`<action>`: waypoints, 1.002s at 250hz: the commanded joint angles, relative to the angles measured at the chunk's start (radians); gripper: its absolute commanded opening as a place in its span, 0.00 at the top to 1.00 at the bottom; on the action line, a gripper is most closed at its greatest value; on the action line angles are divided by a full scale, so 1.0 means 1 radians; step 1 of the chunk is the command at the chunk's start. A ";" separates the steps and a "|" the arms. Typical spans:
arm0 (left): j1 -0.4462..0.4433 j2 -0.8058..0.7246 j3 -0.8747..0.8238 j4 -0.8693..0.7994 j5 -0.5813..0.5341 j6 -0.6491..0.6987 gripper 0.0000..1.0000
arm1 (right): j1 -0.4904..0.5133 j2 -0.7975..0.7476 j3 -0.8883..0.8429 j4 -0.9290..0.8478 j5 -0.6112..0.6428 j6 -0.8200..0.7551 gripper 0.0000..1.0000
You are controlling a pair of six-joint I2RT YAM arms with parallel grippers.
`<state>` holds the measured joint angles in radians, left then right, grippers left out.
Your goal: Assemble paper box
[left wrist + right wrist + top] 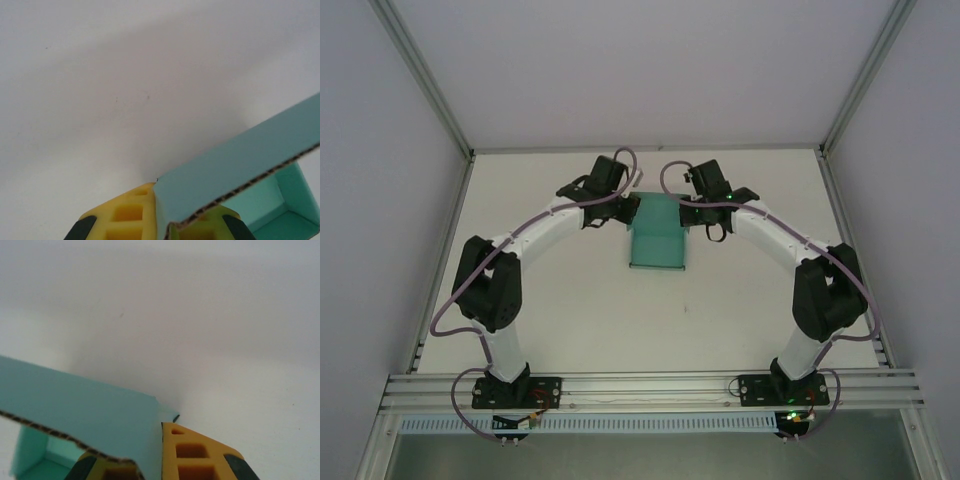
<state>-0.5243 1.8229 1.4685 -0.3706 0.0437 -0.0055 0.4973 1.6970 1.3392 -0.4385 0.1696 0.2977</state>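
Toward the far edge of the worktop (570, 310), about midway between its left and right edges, the box (657, 240) sat as a partly folded teal piece. Both arms reached in to its far end. My left arm (535, 235) curved in from the left and my right arm (775, 235) from the right, with their wrists at the box's two far corners.

From the left wrist camera, the yellow left fingers (125, 216) were clamped on a wall of the cardboard. Its raw corrugated edge ran down between them, and the teal panel stretched up and to the right from the grip. Past that edge I could see into the open inside of the box, with a floor and an upright side wall.

From the right wrist camera the picture was mirrored. The right fingers (192, 455) were likewise closed on a cardboard wall, the panel running away to the left and its corrugated edge crossing in front of the left-hand finger. A small corner of card poked out just above the right-hand finger, and the box's hollow showed at lower left.

White worktop lay behind in both wrist views. Whether the box rested on it or was lifted slightly, I could not tell.
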 commanded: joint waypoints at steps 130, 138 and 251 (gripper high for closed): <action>-0.033 0.064 -0.049 0.213 -0.142 -0.474 0.98 | 0.076 0.090 0.015 0.245 0.237 0.337 0.95; -0.034 0.065 -0.054 0.215 -0.150 -0.481 0.98 | 0.081 0.094 0.008 0.257 0.242 0.337 0.96; -0.066 0.027 -0.191 0.269 -0.173 -0.451 0.96 | 0.109 0.091 -0.127 0.336 0.305 0.353 0.97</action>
<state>-0.5644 1.8874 1.3602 -0.1123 -0.1333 -0.4335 0.5949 1.8011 1.2598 -0.1673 0.4580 0.6144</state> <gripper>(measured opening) 0.053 0.059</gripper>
